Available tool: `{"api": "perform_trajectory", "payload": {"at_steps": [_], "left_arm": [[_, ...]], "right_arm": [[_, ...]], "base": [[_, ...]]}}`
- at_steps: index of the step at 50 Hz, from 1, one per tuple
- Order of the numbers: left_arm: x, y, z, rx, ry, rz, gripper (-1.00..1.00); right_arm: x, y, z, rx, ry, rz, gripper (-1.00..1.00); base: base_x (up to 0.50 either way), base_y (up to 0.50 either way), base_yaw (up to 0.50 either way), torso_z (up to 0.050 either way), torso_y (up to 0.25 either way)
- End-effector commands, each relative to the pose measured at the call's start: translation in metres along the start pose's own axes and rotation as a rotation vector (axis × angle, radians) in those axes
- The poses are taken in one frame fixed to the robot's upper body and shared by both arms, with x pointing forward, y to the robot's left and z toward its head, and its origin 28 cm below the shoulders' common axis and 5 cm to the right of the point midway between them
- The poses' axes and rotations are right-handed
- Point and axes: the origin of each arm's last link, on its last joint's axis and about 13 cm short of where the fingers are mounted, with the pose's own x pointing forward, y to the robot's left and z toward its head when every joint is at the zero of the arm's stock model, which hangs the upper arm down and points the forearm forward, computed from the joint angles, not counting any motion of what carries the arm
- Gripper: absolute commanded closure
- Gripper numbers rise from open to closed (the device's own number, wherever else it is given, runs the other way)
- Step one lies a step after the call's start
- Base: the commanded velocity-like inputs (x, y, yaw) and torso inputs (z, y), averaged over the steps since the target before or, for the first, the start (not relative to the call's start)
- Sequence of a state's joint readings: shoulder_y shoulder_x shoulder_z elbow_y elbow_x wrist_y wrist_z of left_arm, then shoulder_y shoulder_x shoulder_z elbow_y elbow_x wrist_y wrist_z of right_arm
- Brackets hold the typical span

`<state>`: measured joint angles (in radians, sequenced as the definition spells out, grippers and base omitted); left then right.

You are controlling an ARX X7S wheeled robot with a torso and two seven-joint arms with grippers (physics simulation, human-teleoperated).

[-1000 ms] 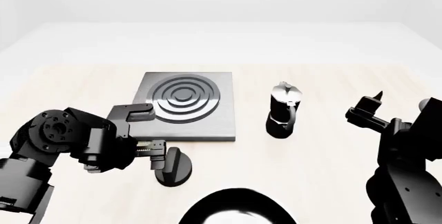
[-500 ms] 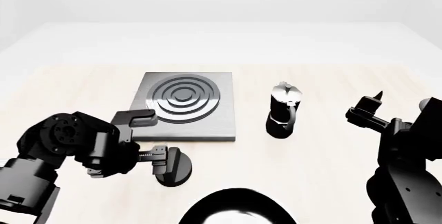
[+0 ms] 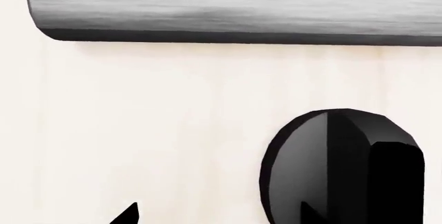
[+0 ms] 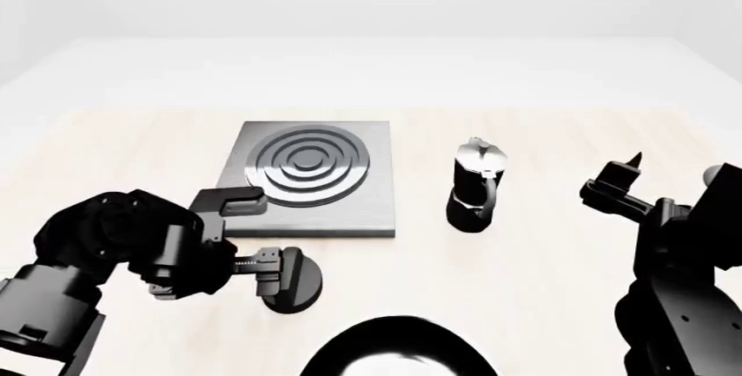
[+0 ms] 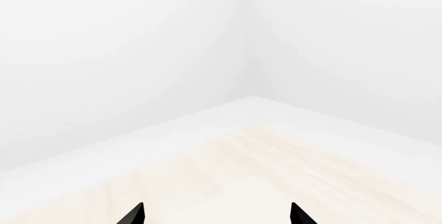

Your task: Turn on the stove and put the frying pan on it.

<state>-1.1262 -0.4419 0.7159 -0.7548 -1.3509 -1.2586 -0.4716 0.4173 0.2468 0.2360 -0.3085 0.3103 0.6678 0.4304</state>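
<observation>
The stove is a flat grey metal square with raised rings, seen as a brushed edge in the left wrist view. In front of it stands a black round-based knob. My left gripper is open, one fingertip against the knob's side, the other over bare table. The frying pan is black and cut off by the head view's near edge. My right gripper is raised at the right, open and holding nothing.
A black-and-silver moka pot stands right of the stove. The pale wooden table runs back to a white floor and walls.
My left arm has dropped and turned, bringing its lower finger up against the knob. The right arm, stove, pot and pan have not moved.
</observation>
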Motion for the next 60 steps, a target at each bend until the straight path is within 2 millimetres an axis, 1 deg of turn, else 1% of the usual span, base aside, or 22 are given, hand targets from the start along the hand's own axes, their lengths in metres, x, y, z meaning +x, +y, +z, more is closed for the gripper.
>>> {"api": "perform_trajectory", "payload": {"at_steps": [1, 11, 32, 47, 60], "left_arm": [[0.009, -0.007, -0.008, 0.036, 0.042, -0.056, -1.0], [0.009, -0.013, -0.008, 0.077, 0.054, -0.085, -1.0], [0.007, -0.019, -0.01, 0.119, 0.052, -0.117, -1.0], [0.005, -0.026, -0.006, 0.15, 0.028, -0.145, -1.0], [0.001, -0.032, -0.004, 0.181, 0.016, -0.183, -1.0]], "right_arm": [[0.0, 0.0, 0.001, 0.001, -0.002, 0.001, -1.0], [0.0, 0.0, 0.0, 0.002, -0.001, 0.001, -1.0], [0.0, -0.001, 0.0, 0.007, 0.0, 0.0, -1.0], [0.0, 0.001, 0.001, 0.005, 0.0, 0.003, -1.0], [0.0, 0.001, 0.0, 0.004, 0.0, 0.005, -1.0]], "base": [[0.0, 0.0, 0.0, 0.0, 0.0], [0.0, 0.0, 0.0, 0.0, 0.0], [0.0, 0.0, 0.0, -0.001, 0.0], [0.0, 0.0, 0.0, -0.002, 0.0], [0.0, 0.0, 0.0, -0.001, 0.0]]}}
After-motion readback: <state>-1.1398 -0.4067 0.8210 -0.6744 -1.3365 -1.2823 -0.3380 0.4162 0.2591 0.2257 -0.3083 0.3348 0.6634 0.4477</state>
